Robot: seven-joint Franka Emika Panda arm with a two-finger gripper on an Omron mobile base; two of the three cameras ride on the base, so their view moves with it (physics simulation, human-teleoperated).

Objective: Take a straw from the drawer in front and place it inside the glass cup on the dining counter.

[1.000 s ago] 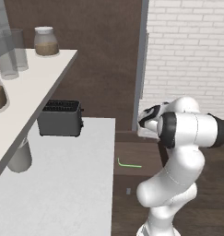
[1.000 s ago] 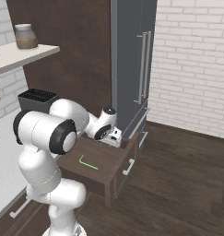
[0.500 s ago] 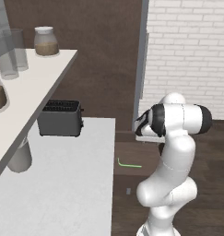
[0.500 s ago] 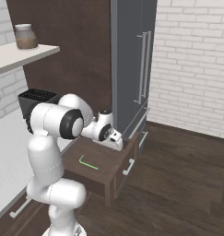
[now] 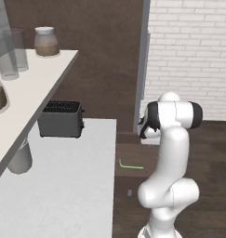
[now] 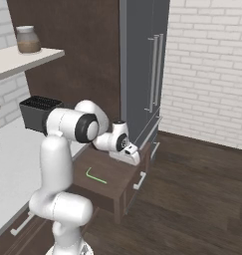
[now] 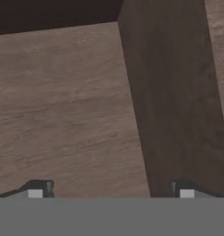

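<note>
Dark brown wood everywhere under the hand: the drawer [image 6: 110, 175] is pulled out and the gripper [image 6: 131, 156] hangs over its far corner, jaws spread wide with nothing between them. Hand cam looks at the drawer floor [image 7: 62, 106] and a side wall [image 7: 173, 92]. Light green straw [image 6: 95, 176] lies flat on the drawer bottom, back toward the robot's base from the gripper, apart from it. Black toaster [image 5: 60, 119] sits on the white worktop [image 5: 63, 186] off to the side.

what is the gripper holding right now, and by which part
Nothing. The gripper hangs open over the drawer, while the straw lies untouched on the drawer's floor.
</note>
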